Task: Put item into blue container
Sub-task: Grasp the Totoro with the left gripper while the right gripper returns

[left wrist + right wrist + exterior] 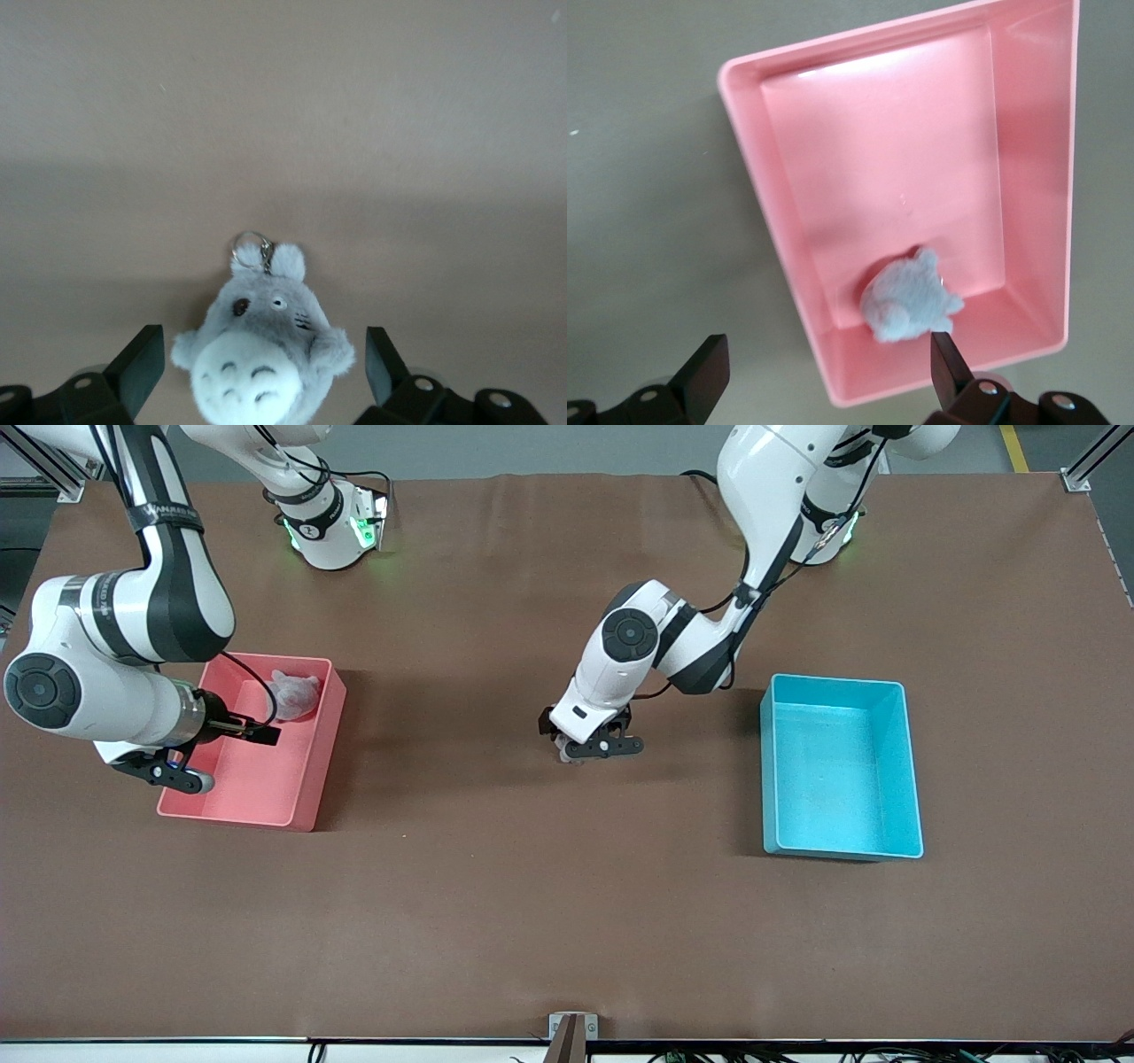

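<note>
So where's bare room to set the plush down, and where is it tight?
The blue container holds nothing: its whole floor is free. Bare table runs between it and the left gripper, and along the edge nearest the front camera. Tight spots: the grey plush sits between the left gripper's open jaws, and the right gripper hangs over the pink bin, which holds another plush.
</note>
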